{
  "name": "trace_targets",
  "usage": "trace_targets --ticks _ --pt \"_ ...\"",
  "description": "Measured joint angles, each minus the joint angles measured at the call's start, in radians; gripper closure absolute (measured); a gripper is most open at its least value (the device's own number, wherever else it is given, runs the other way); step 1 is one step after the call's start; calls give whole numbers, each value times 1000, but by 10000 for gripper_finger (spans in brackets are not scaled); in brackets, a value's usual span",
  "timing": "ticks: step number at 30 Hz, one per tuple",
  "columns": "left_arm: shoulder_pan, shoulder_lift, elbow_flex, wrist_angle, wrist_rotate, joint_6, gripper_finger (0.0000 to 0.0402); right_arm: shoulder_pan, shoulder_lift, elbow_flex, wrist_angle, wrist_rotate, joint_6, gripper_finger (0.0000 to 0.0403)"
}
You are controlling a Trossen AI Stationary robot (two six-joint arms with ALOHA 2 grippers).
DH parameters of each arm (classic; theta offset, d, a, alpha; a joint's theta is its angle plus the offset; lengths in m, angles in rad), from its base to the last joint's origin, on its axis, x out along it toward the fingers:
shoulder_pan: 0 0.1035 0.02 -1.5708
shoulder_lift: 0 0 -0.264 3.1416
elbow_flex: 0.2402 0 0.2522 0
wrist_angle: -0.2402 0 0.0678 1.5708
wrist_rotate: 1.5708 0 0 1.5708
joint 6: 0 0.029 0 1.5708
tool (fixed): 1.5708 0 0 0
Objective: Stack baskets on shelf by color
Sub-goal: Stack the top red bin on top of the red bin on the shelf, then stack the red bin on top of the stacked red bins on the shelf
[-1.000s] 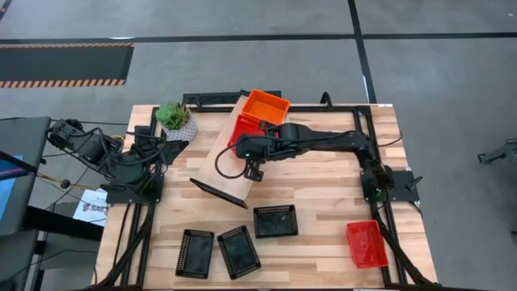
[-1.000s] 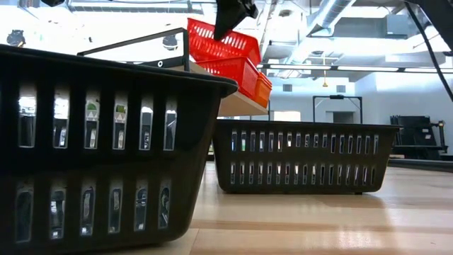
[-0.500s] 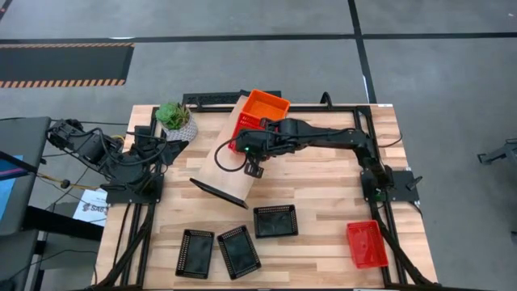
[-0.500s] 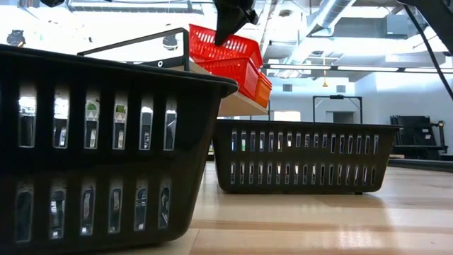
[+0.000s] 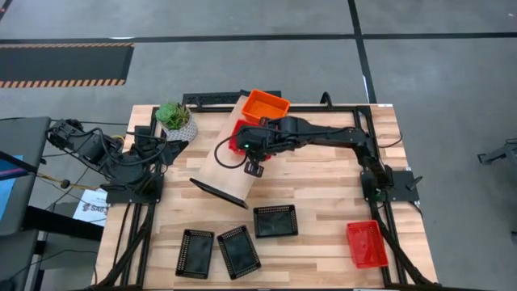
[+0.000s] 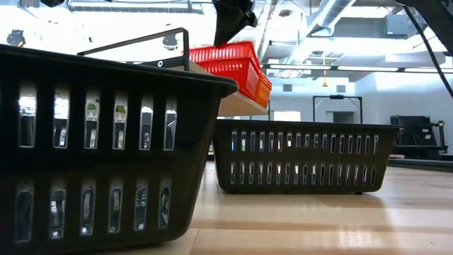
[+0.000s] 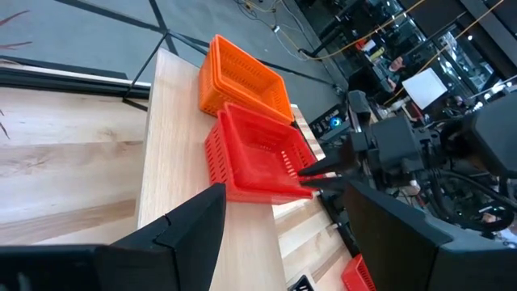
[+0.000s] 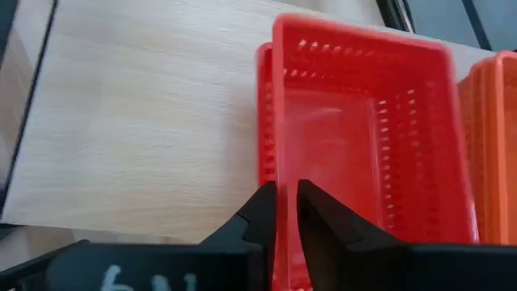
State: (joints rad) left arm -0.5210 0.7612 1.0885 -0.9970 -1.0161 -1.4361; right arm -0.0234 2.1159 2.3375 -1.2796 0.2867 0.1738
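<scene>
The top red basket (image 8: 363,129) is sitting nested in another red basket (image 8: 264,121) on the shelf (image 5: 222,166), right next to the orange stack (image 5: 265,106), which sits at the shelf's far end. In the right wrist view you can see the lower basket's wall peeking out along one side of the upper one.

The right tool (image 8: 286,202) is opening to let go of the near rim of that top red basket, one finger inside the wall and one outside, with just the thin plastic between them. From overhead, the right arm reaches in from the table's right side and hangs over the red pair, covering most of it.

The left tool (image 7: 279,234) is parked off by the table's left edge, near a little potted plant (image 5: 175,118); its dark fingers are spread wide with nothing in them.

Rest of the baskets are on the table (image 5: 323,190), well apart from the shelf: three black baskets (image 5: 238,246) clustered along the front edge, and one more red basket (image 5: 367,243) alone at the front right corner. The low view is mostly filled by two of the black ones.
</scene>
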Motion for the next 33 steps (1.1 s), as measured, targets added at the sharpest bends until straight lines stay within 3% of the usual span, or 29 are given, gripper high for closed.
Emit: trace_targets --ticks 10,15,20,27,33 --pt "0 0 0 0 0 0 160 -7 -7 12 29 0 -26 291" --pt "0 0 0 0 2 -1 160 -5 -75 16 48 0 -9 285" --pt "0 0 0 0 6 -1 160 -6 -153 15 -32 0 90 284" --pt "0 0 0 0 6 -8 160 26 -264 14 -300 11 314 284" --pt "0 6 0 0 -17 -18 160 126 -362 -101 -290 73 489 284"
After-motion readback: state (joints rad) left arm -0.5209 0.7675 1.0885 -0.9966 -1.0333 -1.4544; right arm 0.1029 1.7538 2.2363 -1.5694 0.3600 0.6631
